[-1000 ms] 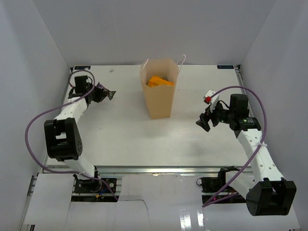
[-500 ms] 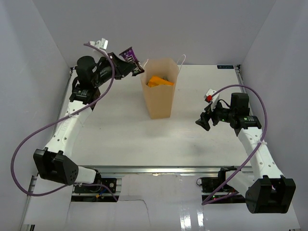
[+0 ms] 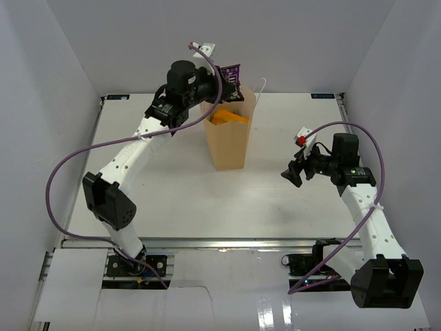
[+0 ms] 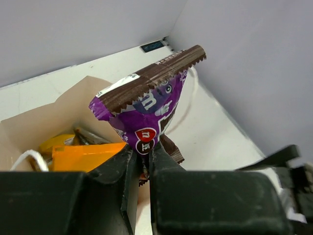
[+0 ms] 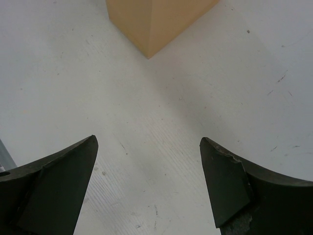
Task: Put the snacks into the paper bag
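The tan paper bag (image 3: 227,138) stands upright at the table's back middle, with orange bags (image 3: 227,117) inside. My left gripper (image 3: 219,83) is shut on the dark purple bar wrapper (image 3: 231,74) and holds it over the bag's open top. In the left wrist view the purple wrapper (image 4: 146,105) sticks up from between my fingers (image 4: 117,171), above an orange bag (image 4: 83,154) and the paper bag's rim (image 4: 58,105). My right gripper (image 3: 293,174) is open and empty over the table, right of the bag; its view shows the bag's bottom corner (image 5: 151,24).
White walls enclose the table on three sides. A white string handle (image 3: 260,85) rises from the bag's back right rim. The left arm's purple cable (image 3: 76,165) loops over the table's left side.
My left arm has swung from the far left of the table up and right, carrying the purple wrapper over the bag's mouth. The right arm has barely moved.
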